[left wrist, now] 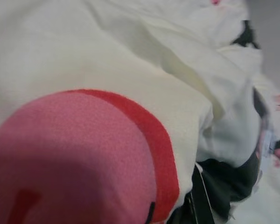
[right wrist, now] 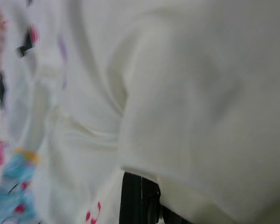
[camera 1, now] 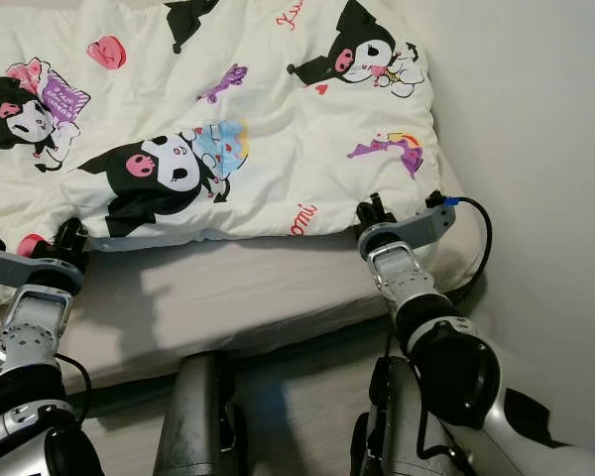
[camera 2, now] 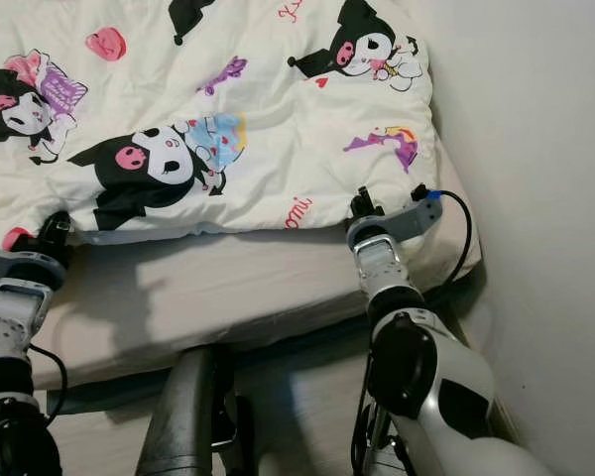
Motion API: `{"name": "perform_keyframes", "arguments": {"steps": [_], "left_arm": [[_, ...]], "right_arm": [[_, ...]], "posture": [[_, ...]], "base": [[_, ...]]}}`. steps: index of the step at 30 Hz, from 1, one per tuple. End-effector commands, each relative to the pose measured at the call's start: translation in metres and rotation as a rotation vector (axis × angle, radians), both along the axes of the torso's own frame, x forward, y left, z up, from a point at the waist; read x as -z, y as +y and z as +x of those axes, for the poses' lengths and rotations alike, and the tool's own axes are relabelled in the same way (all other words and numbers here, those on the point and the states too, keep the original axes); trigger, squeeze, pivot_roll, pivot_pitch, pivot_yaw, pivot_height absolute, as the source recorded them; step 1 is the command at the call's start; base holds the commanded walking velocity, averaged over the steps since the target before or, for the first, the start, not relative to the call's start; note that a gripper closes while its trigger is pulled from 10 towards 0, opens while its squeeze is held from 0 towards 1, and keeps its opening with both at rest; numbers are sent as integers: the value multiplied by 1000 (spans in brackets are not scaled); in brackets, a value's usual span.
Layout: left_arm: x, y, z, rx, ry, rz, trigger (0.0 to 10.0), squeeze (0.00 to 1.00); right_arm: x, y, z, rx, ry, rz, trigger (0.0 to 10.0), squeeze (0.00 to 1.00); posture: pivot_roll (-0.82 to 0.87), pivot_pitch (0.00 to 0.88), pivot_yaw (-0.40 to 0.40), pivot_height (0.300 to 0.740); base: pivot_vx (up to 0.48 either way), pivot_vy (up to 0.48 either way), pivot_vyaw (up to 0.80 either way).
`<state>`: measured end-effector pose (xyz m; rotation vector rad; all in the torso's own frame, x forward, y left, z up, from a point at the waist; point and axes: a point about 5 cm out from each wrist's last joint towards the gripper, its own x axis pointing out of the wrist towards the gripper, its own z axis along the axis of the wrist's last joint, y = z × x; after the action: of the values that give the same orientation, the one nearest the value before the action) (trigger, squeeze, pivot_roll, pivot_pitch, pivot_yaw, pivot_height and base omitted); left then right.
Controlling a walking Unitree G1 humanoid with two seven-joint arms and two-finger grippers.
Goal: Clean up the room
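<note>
Silver arms (camera 1: 407, 283), black cables (camera 1: 481, 238)

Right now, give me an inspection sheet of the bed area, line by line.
Surface: bed, bare mattress strip along the near edge.
Job's things: white cartoon-print duvet spread over the bed, its near hem at both grippers.
Clutter: nothing seen.
Grippers: left gripper and right gripper both at the duvet's hem; fingers visible.
Cables: black cable looping from the right wrist.
Surroundings: plain wall on the right.
</note>
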<state>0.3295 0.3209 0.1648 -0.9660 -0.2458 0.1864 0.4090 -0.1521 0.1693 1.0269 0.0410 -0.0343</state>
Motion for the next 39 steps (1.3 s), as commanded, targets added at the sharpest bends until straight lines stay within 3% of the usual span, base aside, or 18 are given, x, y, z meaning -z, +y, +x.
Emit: {"name": "perform_keyframes", "arguments": {"steps": [1, 6, 8, 9, 10, 11, 12, 13, 15, 16, 18, 20, 23, 25, 28, 32, 39], "left_arm": [[5, 13, -11, -35, 36, 23, 0, 0], [6, 19, -27, -31, 45, 46, 0, 0], [11, 15, -53, 14, 77, 111, 0, 0], [11, 15, -53, 14, 77, 111, 0, 0], [13, 12, -65, 32, 93, 137, 0, 0], [13, 12, -65, 32, 93, 137, 0, 0], [16, 9, -74, 41, 106, 142, 0, 0], [16, 9, -74, 41, 106, 142, 0, 0], [24, -6, -99, 91, 151, 181, 0, 0], [24, -6, -99, 91, 151, 181, 0, 0], [32, -23, -125, 156, 206, 216, 0, 0], [32, -23, -125, 156, 206, 216, 0, 0], [41, -38, -155, 177, 295, 260, 0, 0], [42, -39, -161, 170, 313, 263, 0, 0], [50, -43, -181, 133, 401, 314, 0, 0], [50, -43, -185, 118, 418, 326, 0, 0], [55, -36, -193, 59, 502, 382, 0, 0]], "right_arm": [[13, -7, -5, 15, 38, -28, 0, 0], [17, -21, -7, 38, 47, -99, 0, 0], [15, -39, -9, 78, 42, -140, 0, 0], [15, -39, -9, 78, 42, -140, 0, 0], [15, -44, -10, 83, 37, -166, 0, 0], [15, -44, -10, 83, 37, -166, 0, 0], [14, -47, -10, 79, 34, -197, 0, 0], [14, -47, -10, 79, 34, -197, 0, 0], [14, -50, -11, 52, 35, -293, 0, 0], [14, -50, -11, 52, 35, -293, 0, 0], [14, -50, -11, 24, 33, -365, 0, 0], [14, -50, -11, 24, 33, -365, 0, 0], [17, -44, -12, -24, 34, -463, 0, 0], [18, -43, -12, -39, 35, -491, 0, 0], [31, -34, -16, -138, 60, -628, 0, 0], [34, -34, -18, -154, 66, -657, 0, 0], [44, -37, -23, -178, 106, -814, 0, 0]], "posture": [[83, 483, 29, 573], [52, 468, 23, 573], [49, 468, 24, 573], [49, 468, 24, 573], [46, 462, 25, 573], [46, 462, 25, 573], [46, 462, 25, 573], [46, 462, 25, 573], [45, 460, 29, 573], [45, 460, 29, 573], [52, 458, 30, 573], [52, 458, 30, 573], [53, 457, 27, 573], [54, 457, 25, 573], [58, 454, 20, 573], [58, 454, 20, 573], [57, 458, 21, 573]], "base": [[0, 0, 0], [0, 0, 0], [0, 0, 0], [0, 0, 0], [0, 0, 0], [0, 0, 0], [0, 0, 0], [0, 0, 0], [0, 0, 0], [0, 0, 0], [0, 0, 0], [0, 0, 0], [0, 0, 0], [0, 0, 0], [0, 0, 0], [0, 0, 0], [0, 0, 0]]}}
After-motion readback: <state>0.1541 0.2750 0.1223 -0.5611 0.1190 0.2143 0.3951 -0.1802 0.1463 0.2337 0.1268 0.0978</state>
